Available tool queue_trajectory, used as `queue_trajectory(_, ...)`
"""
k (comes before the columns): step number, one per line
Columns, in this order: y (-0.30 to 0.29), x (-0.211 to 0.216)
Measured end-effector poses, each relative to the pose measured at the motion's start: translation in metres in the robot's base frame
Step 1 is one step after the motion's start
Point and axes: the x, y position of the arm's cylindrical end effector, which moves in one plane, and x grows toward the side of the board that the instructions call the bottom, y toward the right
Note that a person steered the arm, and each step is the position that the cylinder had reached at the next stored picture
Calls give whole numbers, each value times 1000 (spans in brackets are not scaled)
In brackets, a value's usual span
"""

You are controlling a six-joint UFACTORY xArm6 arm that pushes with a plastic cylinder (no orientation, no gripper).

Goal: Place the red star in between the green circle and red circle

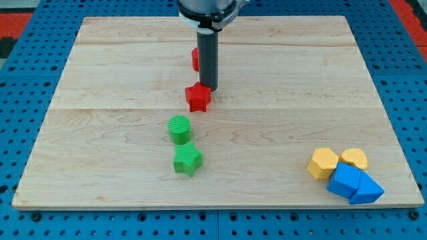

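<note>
The red star [197, 97] lies near the board's middle. My tip [209, 89] touches its upper right side. The red circle [195, 59] sits just above it and is mostly hidden behind the rod. The green circle [179, 129] lies below and slightly left of the red star. The red star is between the two circles, a little right of the line joining them.
A green star [187, 159] lies right below the green circle. At the view's bottom right are a yellow hexagon [323, 163], a second yellow block [354, 159] and two blue blocks [344, 180] [366, 189]. The wooden board [100, 100] rests on a blue pegboard.
</note>
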Motion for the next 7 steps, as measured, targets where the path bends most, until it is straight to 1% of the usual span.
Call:
queue_trajectory(2, 9, 24)
queue_trajectory(3, 26, 57)
queue_trajectory(4, 25, 78)
queue_trajectory(6, -2, 51)
queue_trajectory(7, -21, 46)
